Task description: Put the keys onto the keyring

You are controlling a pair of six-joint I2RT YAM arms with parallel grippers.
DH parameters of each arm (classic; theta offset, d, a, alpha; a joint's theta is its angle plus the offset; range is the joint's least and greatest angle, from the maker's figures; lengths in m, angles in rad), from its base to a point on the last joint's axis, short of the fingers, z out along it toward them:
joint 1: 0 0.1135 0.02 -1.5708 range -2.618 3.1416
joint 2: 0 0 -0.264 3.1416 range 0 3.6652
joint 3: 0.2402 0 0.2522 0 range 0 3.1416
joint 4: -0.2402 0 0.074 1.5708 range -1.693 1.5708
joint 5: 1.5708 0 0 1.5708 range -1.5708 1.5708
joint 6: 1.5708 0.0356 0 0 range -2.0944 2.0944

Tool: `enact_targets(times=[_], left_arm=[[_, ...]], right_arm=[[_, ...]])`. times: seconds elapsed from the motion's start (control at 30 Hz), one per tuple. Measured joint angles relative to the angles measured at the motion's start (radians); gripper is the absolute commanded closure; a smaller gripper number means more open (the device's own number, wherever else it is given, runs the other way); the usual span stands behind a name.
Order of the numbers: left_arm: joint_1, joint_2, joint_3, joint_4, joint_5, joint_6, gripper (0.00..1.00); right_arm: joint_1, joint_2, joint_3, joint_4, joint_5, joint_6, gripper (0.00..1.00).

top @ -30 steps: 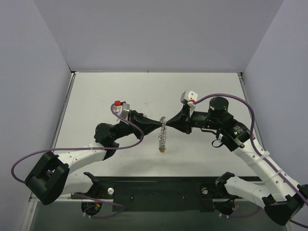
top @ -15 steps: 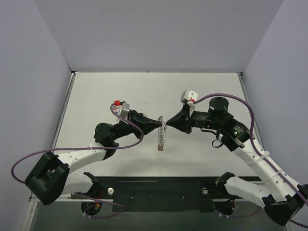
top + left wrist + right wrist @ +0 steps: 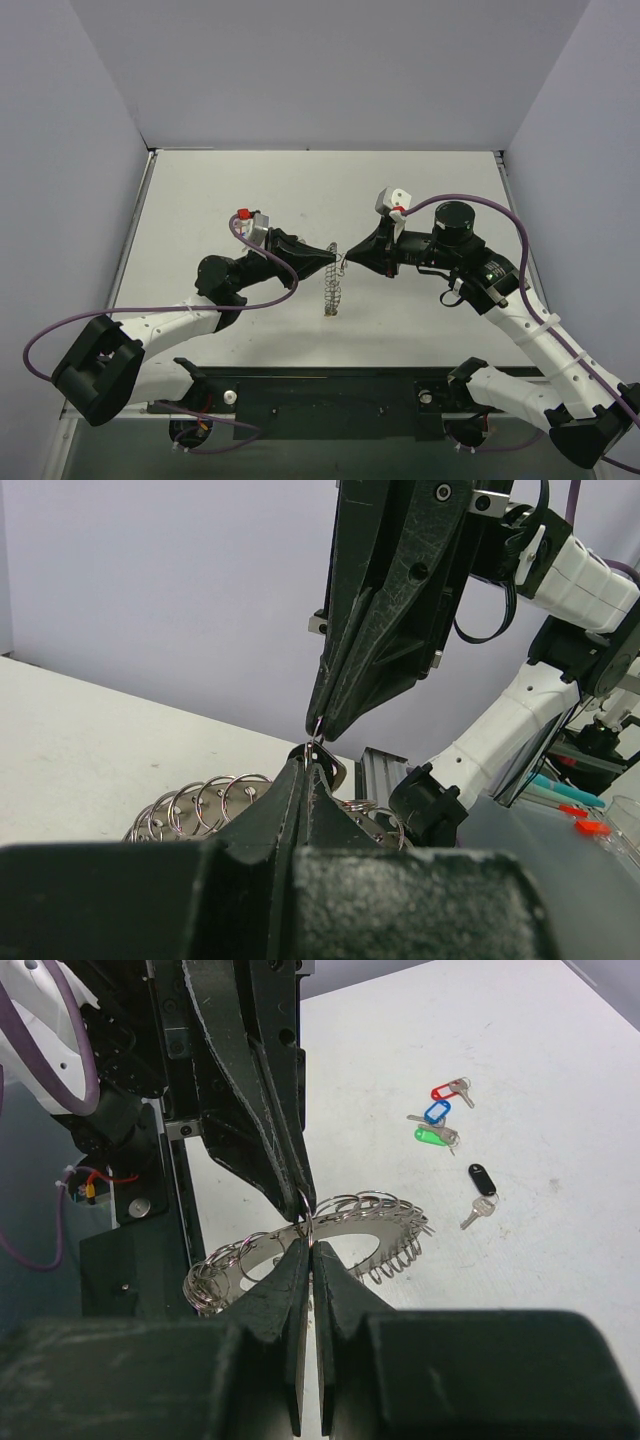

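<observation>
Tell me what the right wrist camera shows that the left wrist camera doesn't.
Only the right wrist view shows the loose keys lying on the table, with red, blue, green and black tags. Only the left wrist view shows the right arm's white links. Both show the shut left gripper and right gripper tip to tip at the keyring.

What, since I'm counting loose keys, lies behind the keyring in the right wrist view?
Red key, blue key, green key and black key; the left gripper hides the rest.
</observation>
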Motion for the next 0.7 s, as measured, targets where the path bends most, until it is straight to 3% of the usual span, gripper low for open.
enact_targets(times=[0.7], left_arm=[[0.007, 0.000, 0.000, 0.001, 0.000, -0.001, 1.00]], right_arm=[[0.002, 0.012, -0.014, 0.031, 0.000, 0.023, 1.00]])
